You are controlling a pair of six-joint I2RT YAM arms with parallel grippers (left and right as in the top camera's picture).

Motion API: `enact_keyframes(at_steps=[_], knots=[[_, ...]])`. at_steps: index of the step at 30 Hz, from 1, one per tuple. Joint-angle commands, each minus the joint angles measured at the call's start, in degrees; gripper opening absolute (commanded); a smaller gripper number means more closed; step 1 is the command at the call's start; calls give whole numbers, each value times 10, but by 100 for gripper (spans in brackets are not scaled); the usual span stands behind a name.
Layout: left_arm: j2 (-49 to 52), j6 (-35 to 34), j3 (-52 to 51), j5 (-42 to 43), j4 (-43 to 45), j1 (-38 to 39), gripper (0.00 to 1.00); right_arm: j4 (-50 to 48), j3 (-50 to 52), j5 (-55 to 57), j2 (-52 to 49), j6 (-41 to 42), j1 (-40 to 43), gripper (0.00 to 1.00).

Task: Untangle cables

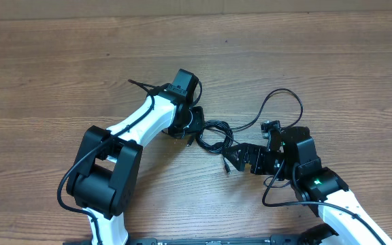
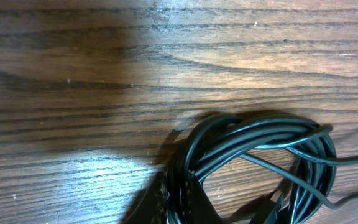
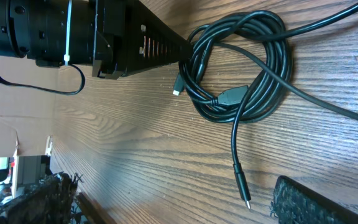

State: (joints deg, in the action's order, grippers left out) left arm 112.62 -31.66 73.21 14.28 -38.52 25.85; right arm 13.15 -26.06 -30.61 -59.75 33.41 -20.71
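– Overhead, how are the two arms posed?

– The left arm (image 1: 138, 122), white shells with black joints, slants up and to the right from its base near the bottom edge. Its wrist then folds down, so the left claw (image 1: 193, 131) points at the desk (image 1: 46, 68). The right arm (image 1: 332, 197) comes in from the lower right corner, and the right claw (image 1: 234, 159) lies low, pointing left toward the middle.

– Where are the cables?

– The cables (image 1: 213, 133) lie in one small coil on the desk between the two claws. The left claw is at the coil's left edge, and the right claw sits just to its lower right, apart from it. A loose strand (image 1: 282, 93) arcs up and right from the coil, then curves down to the right arm's wrist, where I lose it.

– Is either claw gripping?

– In the left wrist view, the left claw's dark fingers (image 2: 204, 208) are pinched together with strands of the coil running between them, so it is clamped on the cables. The right claw stands wide and holds nothing. Two ribbed black pads show in its own camera.

– What about materials?

– The cords are thin, smooth and glossy black, wound in overlapping rounded loops. The right wrist view shows a small plug (image 3: 176, 89) at the coil's left and a flatter plug (image 3: 232, 95) lying across the loops. A slim tip (image 3: 243, 190) ends a tail that reaches toward one pad. The desk is brown wood with dark grain streaks.
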Motion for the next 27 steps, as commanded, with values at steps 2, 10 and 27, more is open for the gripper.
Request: enact_keyframes(at_steps=[2,10,27], knots=[[2,-11,-4,-43,0,0,4,3,-6,5,-1,-2,2,100],[-9,93,9,1,-5,-16,4,7,-6,5,-1,-2,2,100],[-227,226,15,24,-37,-22,4,-19,-11,-70,0,31,2,100]])
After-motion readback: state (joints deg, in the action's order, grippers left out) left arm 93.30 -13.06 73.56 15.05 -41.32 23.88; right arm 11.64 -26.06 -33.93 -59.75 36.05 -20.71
